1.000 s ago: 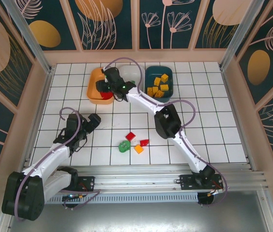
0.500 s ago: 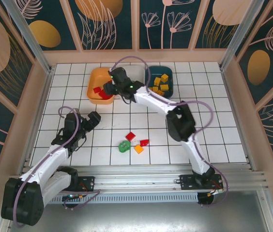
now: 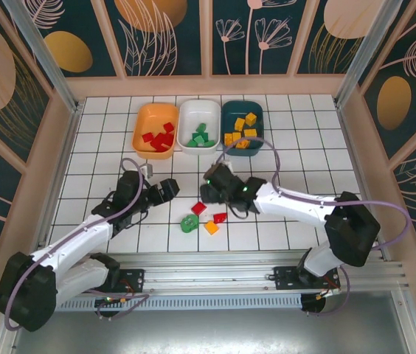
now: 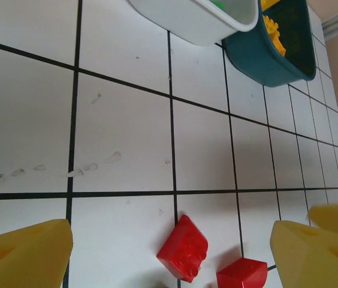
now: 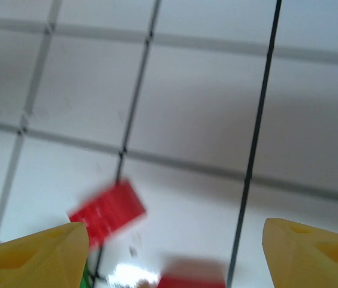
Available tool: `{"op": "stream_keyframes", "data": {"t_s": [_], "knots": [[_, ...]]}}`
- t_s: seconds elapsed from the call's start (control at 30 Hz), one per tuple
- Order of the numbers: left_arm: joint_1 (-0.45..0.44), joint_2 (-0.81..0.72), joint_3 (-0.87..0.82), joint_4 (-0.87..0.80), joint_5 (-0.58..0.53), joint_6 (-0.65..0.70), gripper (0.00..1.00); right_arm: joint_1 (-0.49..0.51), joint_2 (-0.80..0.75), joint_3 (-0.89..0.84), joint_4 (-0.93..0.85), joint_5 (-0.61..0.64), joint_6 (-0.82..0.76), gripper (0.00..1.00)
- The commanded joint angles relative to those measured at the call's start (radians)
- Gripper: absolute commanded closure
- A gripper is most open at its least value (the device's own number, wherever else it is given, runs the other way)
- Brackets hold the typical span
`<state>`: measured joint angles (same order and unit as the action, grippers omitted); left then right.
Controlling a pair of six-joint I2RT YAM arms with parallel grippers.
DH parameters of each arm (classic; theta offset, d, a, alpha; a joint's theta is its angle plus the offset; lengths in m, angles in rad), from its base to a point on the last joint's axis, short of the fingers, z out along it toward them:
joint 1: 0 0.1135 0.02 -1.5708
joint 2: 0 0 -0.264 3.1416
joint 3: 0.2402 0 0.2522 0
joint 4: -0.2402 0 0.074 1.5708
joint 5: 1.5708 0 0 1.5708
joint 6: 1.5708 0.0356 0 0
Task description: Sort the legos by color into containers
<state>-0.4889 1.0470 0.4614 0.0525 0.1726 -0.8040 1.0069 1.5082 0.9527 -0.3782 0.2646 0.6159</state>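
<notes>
Four loose legos lie mid-floor: a red one [image 3: 199, 209], another red [image 3: 220, 217], a green one [image 3: 189, 223] and an orange one [image 3: 211, 228]. At the back stand the containers: orange [image 3: 143, 122] with red bricks, white [image 3: 186, 120] with green, dark teal [image 3: 226, 118] with yellow. My left gripper [image 3: 170, 188] hovers just left of the loose group, open; its wrist view has the red brick [image 4: 184, 248] ahead between the fingers [image 4: 22, 255], and the second red [image 4: 243, 273] beside it. My right gripper [image 3: 208, 190] is open just above the group, over a blurred red brick [image 5: 106, 213].
The white bin [image 4: 199, 18] and teal bin [image 4: 271, 51] sit at the top of the left wrist view. Both arms converge on the same small cluster, their grippers about one tile apart. Wooden walls ring the tiled floor [image 3: 304, 162].
My right arm has swung from over the orange bin down to the loose bricks, jaws wider now. My left gripper has slid right towards the same cluster.
</notes>
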Motion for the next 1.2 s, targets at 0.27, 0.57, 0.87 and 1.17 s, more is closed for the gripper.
{"op": "stream_keyframes", "data": {"t_s": [0.27, 0.57, 0.87, 1.17], "knots": [[-0.003, 0.031, -0.012, 0.087, 0.0, -0.006, 0.05, 0.103, 0.088, -0.027, -0.099, 0.085, 0.242, 0.22], [-0.004, 0.062, -0.015, 0.113, 0.004, -0.022, 0.05, 0.082, 0.102, -0.092, -0.024, 0.035, 0.238, 0.31], [-0.003, 0.059, -0.01, 0.104, -0.008, -0.023, 0.04, 0.052, 0.121, -0.11, 0.03, 0.024, 0.204, 0.43], [0.007, 0.028, 0.01, 0.033, -0.117, -0.067, 0.01, 0.022, 0.057, -0.076, 0.041, 0.068, 0.144, 0.63]]}}
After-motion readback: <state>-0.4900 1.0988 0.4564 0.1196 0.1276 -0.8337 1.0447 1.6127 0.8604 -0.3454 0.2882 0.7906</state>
